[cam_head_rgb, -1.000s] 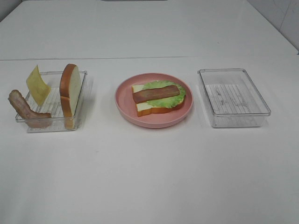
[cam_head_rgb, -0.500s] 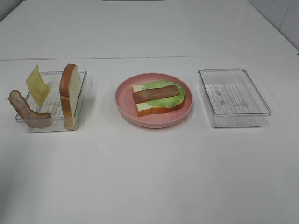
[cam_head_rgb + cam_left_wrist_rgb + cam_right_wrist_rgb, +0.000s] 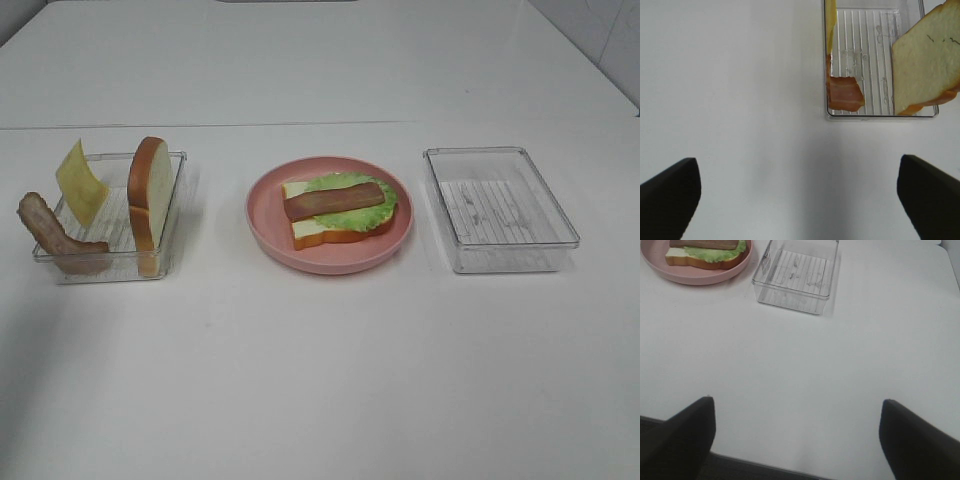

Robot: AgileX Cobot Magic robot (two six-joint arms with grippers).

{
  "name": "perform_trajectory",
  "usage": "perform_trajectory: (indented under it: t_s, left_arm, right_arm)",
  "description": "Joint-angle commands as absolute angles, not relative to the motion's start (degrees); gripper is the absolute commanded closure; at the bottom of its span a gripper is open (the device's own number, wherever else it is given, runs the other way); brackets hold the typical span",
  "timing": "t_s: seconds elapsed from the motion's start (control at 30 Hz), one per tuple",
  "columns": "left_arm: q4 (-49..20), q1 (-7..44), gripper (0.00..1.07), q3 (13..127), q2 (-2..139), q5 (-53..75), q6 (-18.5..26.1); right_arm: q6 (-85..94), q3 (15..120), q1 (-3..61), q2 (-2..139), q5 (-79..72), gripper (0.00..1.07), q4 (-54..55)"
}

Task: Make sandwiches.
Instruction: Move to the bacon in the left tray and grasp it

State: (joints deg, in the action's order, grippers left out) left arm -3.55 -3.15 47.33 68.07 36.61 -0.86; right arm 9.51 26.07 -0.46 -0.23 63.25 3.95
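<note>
Fingers of the left gripper (image 3: pixel 800 200) stand wide apart with nothing between them, hovering short of the clear ribbed plastic tray (image 3: pixel 112 158) on the left. In it: a curled brown meat strip (image 3: pixel 55 232), a thin yellow cheese square (image 3: pixel 80 182) leaning up, and a white bread slice (image 3: pixel 148 195) with orange-brown crust, standing on edge. The cheese is probably light, bendy and slippery; pinch its raised corner. The bread looks stiff and light; grip across its flat faces near the top crust. Centre: a round pink plate (image 3: pixel 330 262) carries the half-built sandwich (image 3: pixel 335 200) of bread, green lettuce (image 3: pixel 388 203) and meat. Right: a second clear tray (image 3: pixel 500 215). The right gripper (image 3: pixel 797 440) has its fingers apart too and holds nothing.
</note>
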Motion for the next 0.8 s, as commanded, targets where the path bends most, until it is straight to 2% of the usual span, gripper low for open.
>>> perform_trajectory:
  t_s: [0.03, 0.43, 0.8]
  left_arm:
    - [-4.1, -2.9, 0.07, 48.0, 69.1, 35.4, -1.5]
    - [-6.5, -2.9, 0.07, 56.7, 81.1, 43.5, -1.5]
    - [-8.9, -2.9, 0.07, 62.9, 91.7, 43.9, -1.3]
  right_arm:
    - [10.1, 26.2, -0.8, -2.2, 63.3, 0.20, 4.2]
    - [10.1, 26.2, -0.8, -2.2, 63.3, 0.20, 4.2]
    - [10.1, 26.2, -0.8, -2.2, 63.3, 0.20, 4.2]
